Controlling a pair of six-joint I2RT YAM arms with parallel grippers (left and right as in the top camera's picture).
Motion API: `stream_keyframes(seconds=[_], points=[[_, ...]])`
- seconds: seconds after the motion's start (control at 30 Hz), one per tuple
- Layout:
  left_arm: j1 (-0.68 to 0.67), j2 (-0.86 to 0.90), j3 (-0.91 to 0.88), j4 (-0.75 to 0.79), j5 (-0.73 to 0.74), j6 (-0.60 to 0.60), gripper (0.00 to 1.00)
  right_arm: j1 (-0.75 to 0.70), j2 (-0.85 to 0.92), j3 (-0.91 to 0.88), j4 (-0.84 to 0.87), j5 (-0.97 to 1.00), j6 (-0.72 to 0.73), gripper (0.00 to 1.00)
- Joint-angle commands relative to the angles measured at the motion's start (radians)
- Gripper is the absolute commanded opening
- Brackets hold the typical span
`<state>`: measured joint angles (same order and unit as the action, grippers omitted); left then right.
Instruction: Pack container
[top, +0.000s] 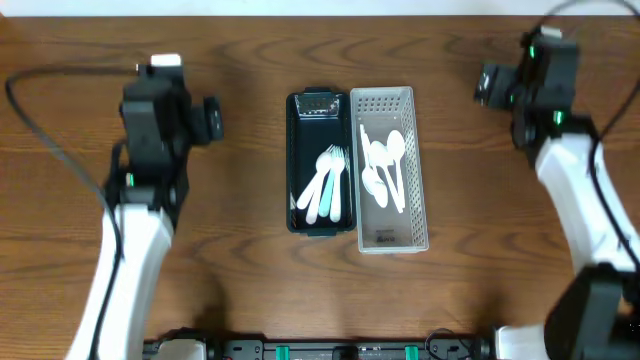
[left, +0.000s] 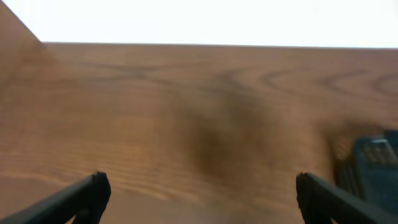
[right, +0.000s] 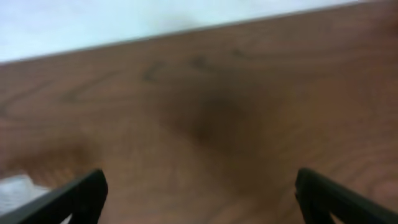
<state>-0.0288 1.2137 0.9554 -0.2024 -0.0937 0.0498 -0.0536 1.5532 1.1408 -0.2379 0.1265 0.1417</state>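
Brown wood table holds everything. On the left, the left gripper hangs with its fingers wide apart, holding nothing. The dark tray of forks lies off to its right, its long side running front to back. Right against it sits the white basket of spoons. The right gripper, also spread wide and bare, is nearer the basket.

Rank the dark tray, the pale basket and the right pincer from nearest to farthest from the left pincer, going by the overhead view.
1. dark tray, left of centre, closest to the left pincer.
2. pale basket, beside the tray on its right.
3. right pincer, far right side.
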Motion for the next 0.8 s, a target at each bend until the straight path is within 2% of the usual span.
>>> stream_keyframes(seconds=[0.0, 0.1, 0.2, 0.37, 0.53, 0.77], points=[[-0.017, -0.167, -0.172, 0.084, 0.043, 0.007, 0.98, -0.033, -0.194, -0.202, 0.119, 0.029, 0.011, 0.99], [-0.063, -0.352, -0.369, 0.172, 0.043, 0.067, 0.98, -0.032, -0.339, -0.396, 0.202, 0.083, 0.01, 0.99], [-0.111, -0.564, -0.532, 0.187, 0.042, 0.122, 0.98, -0.029, -0.483, -0.559, 0.243, 0.083, 0.011, 0.99], [-0.134, -0.879, -0.624, 0.059, 0.041, 0.122, 0.98, -0.004, -0.655, -0.733, 0.276, 0.083, -0.021, 0.99], [-0.134, -1.007, -0.624, 0.026, 0.041, 0.122, 0.98, -0.004, -0.715, -0.829, 0.237, 0.048, -0.042, 0.99], [-0.134, -1.013, -0.624, 0.023, 0.042, 0.122, 0.98, -0.004, -0.715, -0.88, 0.132, 0.049, -0.042, 0.99]])
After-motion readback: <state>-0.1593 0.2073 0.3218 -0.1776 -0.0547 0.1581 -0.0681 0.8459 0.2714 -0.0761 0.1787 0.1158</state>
